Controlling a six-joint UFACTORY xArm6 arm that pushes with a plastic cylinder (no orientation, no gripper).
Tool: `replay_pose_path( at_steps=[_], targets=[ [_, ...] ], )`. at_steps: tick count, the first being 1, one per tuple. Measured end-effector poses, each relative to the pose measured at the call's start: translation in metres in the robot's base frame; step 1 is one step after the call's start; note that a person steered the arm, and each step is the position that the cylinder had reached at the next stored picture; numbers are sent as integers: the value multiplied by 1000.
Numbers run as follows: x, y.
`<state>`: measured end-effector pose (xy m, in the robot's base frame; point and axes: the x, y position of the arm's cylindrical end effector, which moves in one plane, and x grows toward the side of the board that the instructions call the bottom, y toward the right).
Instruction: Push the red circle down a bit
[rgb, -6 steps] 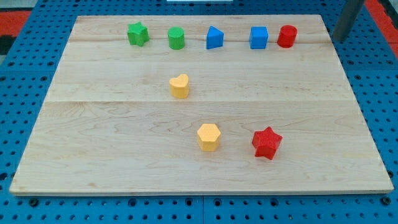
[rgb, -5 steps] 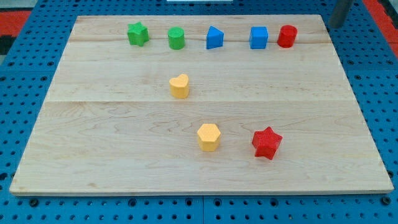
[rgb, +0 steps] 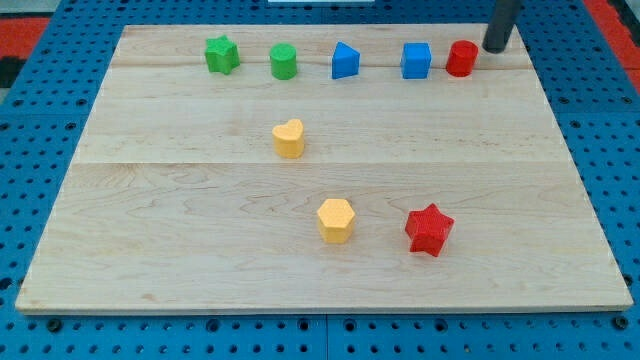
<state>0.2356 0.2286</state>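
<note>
Our tip (rgb: 495, 49) has just slid in from the view's right. A moment ago it was off past the tabletop's (rgb: 180, 250) right edge, and now it sits on the wood near the view's top, just beside the red circle (rgb: 461, 58) on its right and a little above it. It does not touch the block yet. We have no hand to open or close, only the dark rod, and it is holding nothing.

The red circle has not moved. It stands at the right end of the top row, right next to the blue cube (rgb: 416, 60). Further left in that row are a blue block with a pointed top (rgb: 345, 61), a green circle (rgb: 284, 62) and a green star (rgb: 221, 54). Lower down are a yellow heart (rgb: 289, 138), a yellow hexagon (rgb: 336, 220) and a red star (rgb: 429, 229), all well apart from our tip.

So we think the push has not started. To send the red circle down, our tip should first go a bit more left, so it is right above the block. If we push from the side, the circle may bump into the blue cube.
</note>
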Motion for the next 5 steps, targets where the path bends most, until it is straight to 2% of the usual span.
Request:
replay_pose_path(
  at_steps=[1, 2, 3, 5],
  targets=[
    [-6, -16],
    [14, -26],
    [39, -35],
    [116, -37]
  ],
)
